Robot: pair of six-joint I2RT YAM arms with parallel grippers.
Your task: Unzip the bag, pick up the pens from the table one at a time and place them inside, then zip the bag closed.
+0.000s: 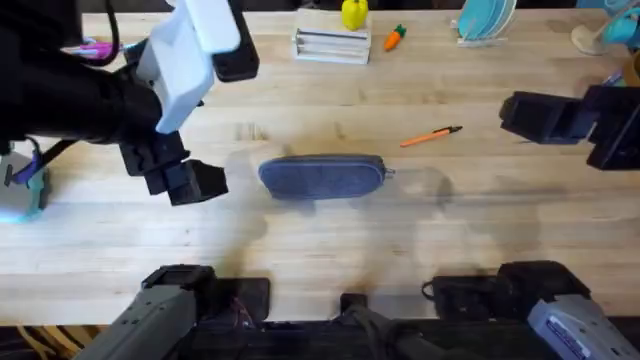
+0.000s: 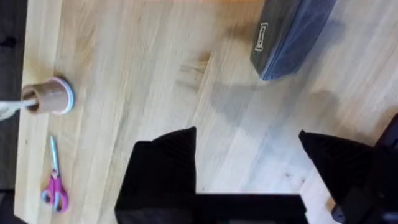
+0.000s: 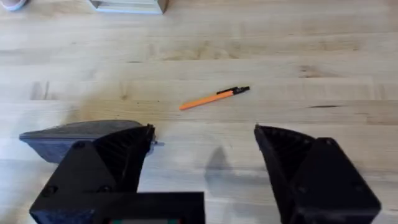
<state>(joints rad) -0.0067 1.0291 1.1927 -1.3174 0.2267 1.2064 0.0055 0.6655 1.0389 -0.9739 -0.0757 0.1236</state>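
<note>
1. The pencil pouch [image 1: 322, 177] lies mid-table [image 1: 330, 270], apparently still zipped, with its metal pull [image 1: 389, 174] at the right end.
2. One orange pen [image 1: 431, 137] lies just beyond it to the right, not yet stowed.
3. The left gripper [image 1: 190, 180] hovers left of the pouch, fingers apart and empty.
4. The right gripper [image 1: 522, 115], at far right, is likewise spread and empty.
5. Judgement: unzipping, loading and closing all remain.

Pale joined-plank wooden tabletop [image 1: 330, 250] under even light, with dark surroundings beyond its edges.

Bag [image 1: 322, 177] lies mid-table [image 1: 300, 260], zipped. Orange pen [image 1: 431, 136] just far-right of it, apart. Left gripper [image 1: 190, 180] left of bag; right gripper [image 1: 520, 115] far right.
</note>
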